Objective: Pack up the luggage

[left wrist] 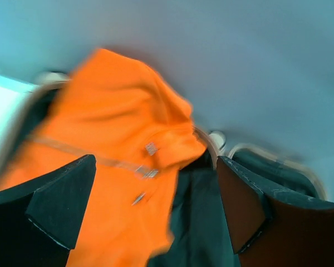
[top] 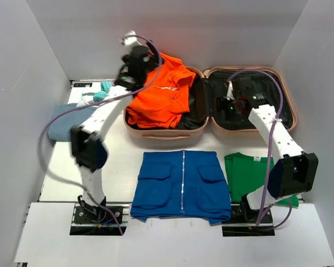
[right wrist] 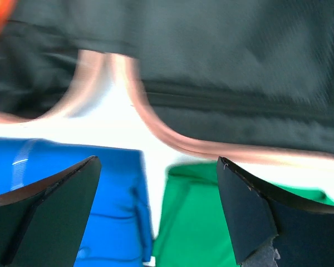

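left fingers (left wrist: 55,206) and right fingers (right wrist: 44,211) gape empty; orange shirt (top: 158,94) is in the luggage (top: 167,134), blue shorts (top: 181,186) on the counter (top: 122,161) probably need gripping next.

My white tabletop (top: 122,150) and its load.
The open pink luggage (top: 167,134) sits at the far middle. Nearer me lies a blue pocketed garment (top: 181,186), with a green garment (top: 246,175) just beside it on my right. A grey-blue cloth (top: 64,122) and a teal item (top: 103,92) lie far left.
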`<state>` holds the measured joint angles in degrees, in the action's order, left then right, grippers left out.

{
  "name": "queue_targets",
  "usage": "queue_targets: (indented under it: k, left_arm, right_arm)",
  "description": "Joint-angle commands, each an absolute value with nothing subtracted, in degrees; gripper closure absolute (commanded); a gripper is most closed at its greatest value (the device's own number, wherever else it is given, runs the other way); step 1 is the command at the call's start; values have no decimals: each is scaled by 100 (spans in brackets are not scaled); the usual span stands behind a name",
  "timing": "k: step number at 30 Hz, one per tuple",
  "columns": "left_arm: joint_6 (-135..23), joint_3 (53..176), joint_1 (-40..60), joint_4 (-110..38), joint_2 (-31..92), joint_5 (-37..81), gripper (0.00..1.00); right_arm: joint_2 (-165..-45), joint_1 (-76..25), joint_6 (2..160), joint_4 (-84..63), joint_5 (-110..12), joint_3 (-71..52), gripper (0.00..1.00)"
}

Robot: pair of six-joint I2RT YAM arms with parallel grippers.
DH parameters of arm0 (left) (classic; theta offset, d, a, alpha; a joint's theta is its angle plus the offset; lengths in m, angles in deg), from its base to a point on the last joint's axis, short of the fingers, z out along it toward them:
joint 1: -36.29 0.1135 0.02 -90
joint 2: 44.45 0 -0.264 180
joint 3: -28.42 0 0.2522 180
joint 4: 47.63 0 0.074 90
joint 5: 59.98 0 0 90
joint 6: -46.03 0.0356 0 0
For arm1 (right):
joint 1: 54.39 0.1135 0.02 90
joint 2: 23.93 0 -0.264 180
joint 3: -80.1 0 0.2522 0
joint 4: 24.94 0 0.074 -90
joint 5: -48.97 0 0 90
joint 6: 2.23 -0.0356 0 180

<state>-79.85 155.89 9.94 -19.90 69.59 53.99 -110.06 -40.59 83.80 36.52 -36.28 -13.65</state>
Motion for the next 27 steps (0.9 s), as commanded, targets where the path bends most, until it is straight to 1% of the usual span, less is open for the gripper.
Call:
queue_targets:
  k: [1,3,4,5,7,8,9,10,11,12,13,15,17,18,20,21,22,24,27]
  left_arm:
    - [-7341,15328,1438,604,5639,5692,0]
    - [-7376,15091,1633,1005,5444,5290,0]
    - [-7359,15082,1913,1494,5460,5096,0]
    - [-7307,15151,1968,1647,5513,4555,0]
    - [-7035,15222,2030,2007,5794,4278,0]
    - [-6842,15344,2021,2070,5899,4024,0]
    - [-6701,15493,2003,2236,6135,3830,0]
    - [-6682,15573,2003,2351,6329,3750,0]
    - [-6586,15626,1977,2352,6453,3654,0]
    - [-6525,15626,1977,2361,6515,3522,0]
    - [-6411,15626,1977,2352,6620,3295,0]
    - [-6218,15496,1863,2212,6700,3073,0]
    - [-5866,15460,1636,2176,6805,3116,0]
    - [-5726,15425,1565,2202,6823,3421,0]
    - [-5628,15372,1450,2202,6919,3599,0]
    - [-5628,15337,1441,2290,6946,3704,0]
    - [-5654,15397,1441,2351,7033,3853,0]
    - [-5567,15564,1362,2527,7305,4204,0]
    - [-5356,16004,1178,2853,7762,4733,0]
  right_arm:
    - [-11259,-3682,9020,3682,-4638,-2181,10]
    - [-11559,-3446,9119,3498,-5041,-2593,10]
    - [-11769,-3366,9276,3453,-5165,-2838,10]
    - [-12006,-3313,9321,3417,-5401,-2954,10]
    - [-12446,-3058,9532,3347,-5579,-3549,10]
    - [-12613,-3005,9602,3347,-5536,-3718,10]
    - [-13198,-2865,9681,3599,-5536,-3920,10]
    - [-13369,-2812,9717,3628,-5388,-4514,10]
    - [-13527,-2768,9726,3706,-5290,-4737,10]
    - [-14033,-2628,9778,3725,-5220,-5079,10]
    - [-14125,-2592,9805,3646,-5010,-5230,10]
    - [-14336,-2513,9779,3313,-4903,-5092,10]
    - [-14425,-2495,9691,3075,-4885,-4907,10]
    - [-14460,-2469,9769,3005,-4929,-4871,10]
    - [-14574,-2433,9848,2882,-5147,-4688,13]
    - [-14618,-2407,10101,2924,-5245,-4678,13]
    - [-14766,-2389,10147,2951,-5306,-4695,10]
    - [-14881,-2319,10444,3065,-5377,-4695,10]
    - [-15005,-2231,10710,2855,-5404,-4511,10]
